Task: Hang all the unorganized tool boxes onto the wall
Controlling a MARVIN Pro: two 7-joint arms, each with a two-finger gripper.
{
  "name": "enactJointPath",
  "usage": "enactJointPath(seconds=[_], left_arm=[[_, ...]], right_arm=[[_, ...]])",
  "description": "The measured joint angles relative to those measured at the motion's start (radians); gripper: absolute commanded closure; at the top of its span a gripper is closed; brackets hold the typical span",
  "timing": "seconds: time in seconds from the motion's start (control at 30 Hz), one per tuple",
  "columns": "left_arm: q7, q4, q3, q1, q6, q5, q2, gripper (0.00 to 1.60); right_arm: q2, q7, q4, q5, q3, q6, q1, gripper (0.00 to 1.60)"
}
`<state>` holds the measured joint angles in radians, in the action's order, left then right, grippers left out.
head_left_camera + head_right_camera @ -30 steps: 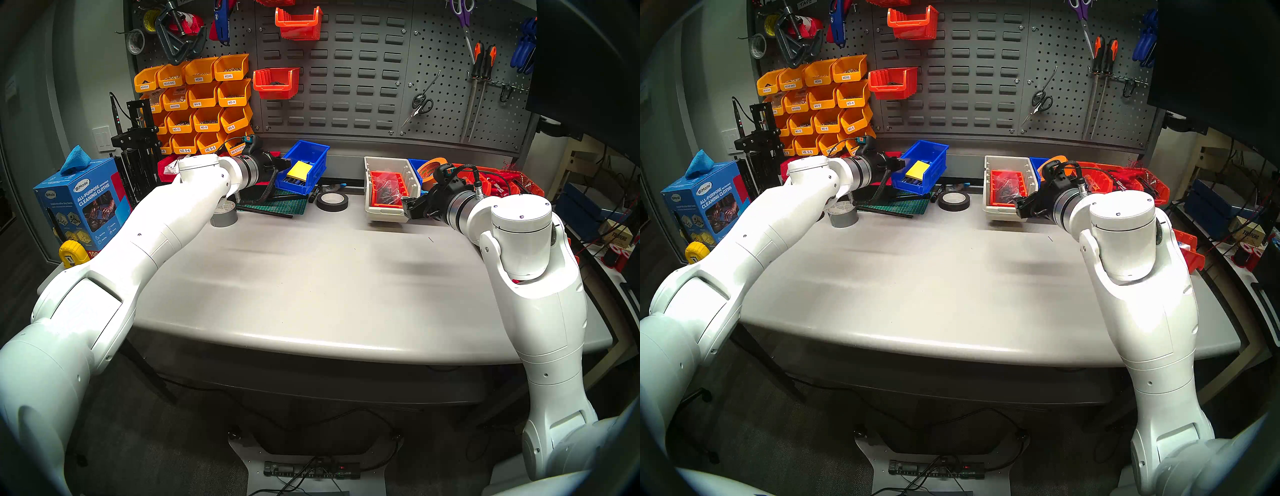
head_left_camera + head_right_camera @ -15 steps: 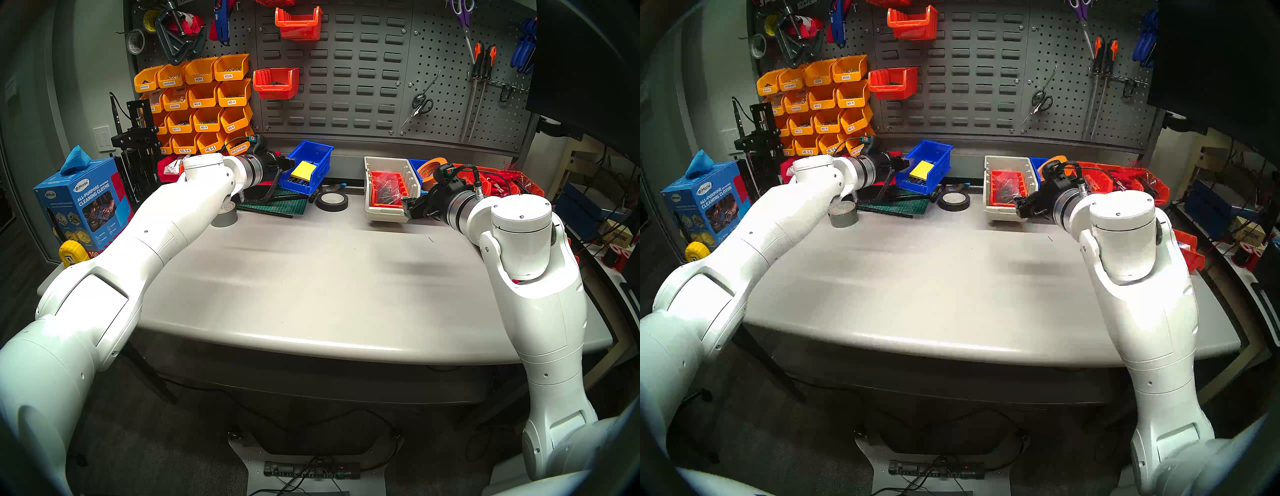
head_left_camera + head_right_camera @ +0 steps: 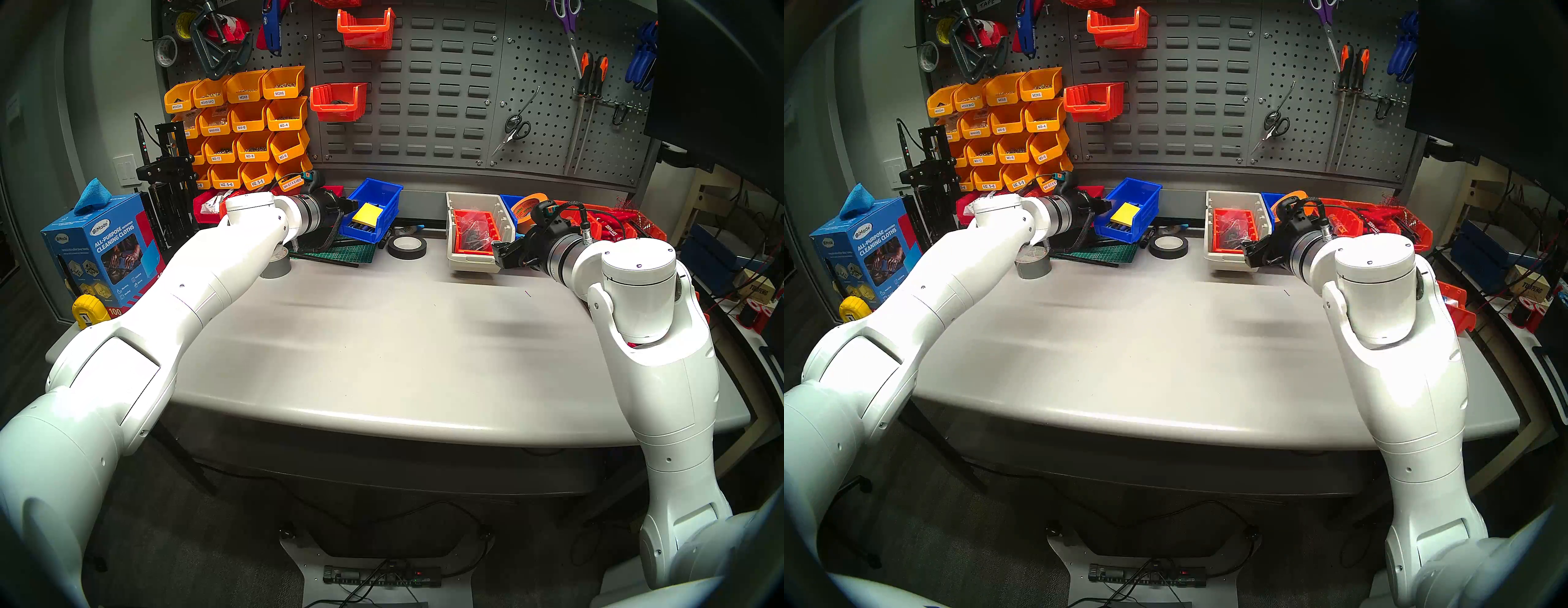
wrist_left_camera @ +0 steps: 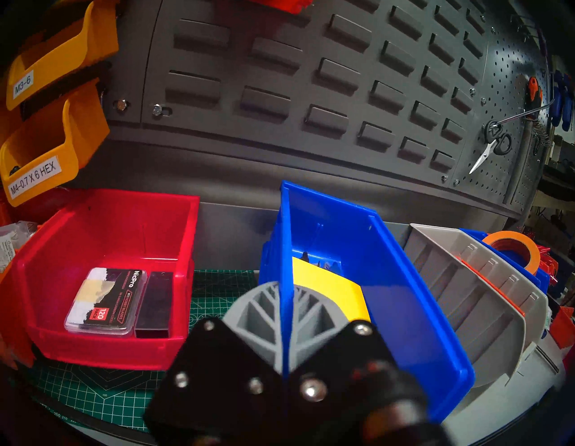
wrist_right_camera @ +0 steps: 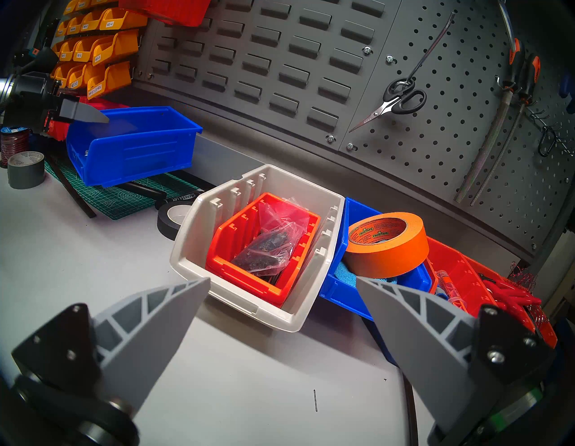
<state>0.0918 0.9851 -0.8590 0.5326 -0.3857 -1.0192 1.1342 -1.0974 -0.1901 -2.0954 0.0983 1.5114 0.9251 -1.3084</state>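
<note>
Landmark: the louvred wall panel (image 3: 407,85), dark grey, upright behind the bench.
Blue bin (image 3: 373,208): just below the panel's lower left corner, tilted — one side wall pinched in the left gripper (image 4: 284,330), jaws clamped across that wall.
Right gripper (image 5: 283,299): jaws spread wide, empty, facing the beige bin (image 5: 199,249) below the panel's right half; a second blue bin (image 5: 339,280) touches it.
Handling: stiff, smooth plastic, likely light but loaded off-centre by a yellow pad (image 4: 326,289) — a one-wall pinch may let it swing; grip low near the rim's back.
Writing: "M4-0.7 X 6 HEX" and "M3-6" on yellow bins (image 4: 40,149); "FROGTAPE" on orange tape (image 5: 385,246); "NicPro" on a packet (image 4: 105,305).
</note>
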Motion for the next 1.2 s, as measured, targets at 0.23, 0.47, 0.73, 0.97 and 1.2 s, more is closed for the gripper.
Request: enactJointPath(seconds=[0.23,0.47,0.73,0.97,1.2], left_arm=[[-0.027,-0.009,0.003,-0.004,-0.020,0.011,-0.005,1.60],[-0.044,-0.065,0.010,-0.028,-0.029,0.028,0.024,1.60],[-0.057,-0.123,0.011,-0.064,-0.036,0.045,0.068,1.60],[-0.045,-0.136,0.009,-0.084,-0.041,0.056,0.084,1.60],[-0.023,-0.137,0.006,-0.104,-0.038,0.066,0.094,1.60]], right_arm=[[0.000,0.000,0.000,0.000,0.000,0.000,0.000,0.00],[0.000,0.000,0.000,0.000,0.000,0.000,0.000,0.00],[0.000,0.000,0.000,0.000,0.000,0.000,0.000,0.00],[0.000,0.000,0.000,0.000,0.000,0.000,0.000,0.00],[0.000,0.000,0.000,0.000,0.000,0.000,0.000,0.00]])
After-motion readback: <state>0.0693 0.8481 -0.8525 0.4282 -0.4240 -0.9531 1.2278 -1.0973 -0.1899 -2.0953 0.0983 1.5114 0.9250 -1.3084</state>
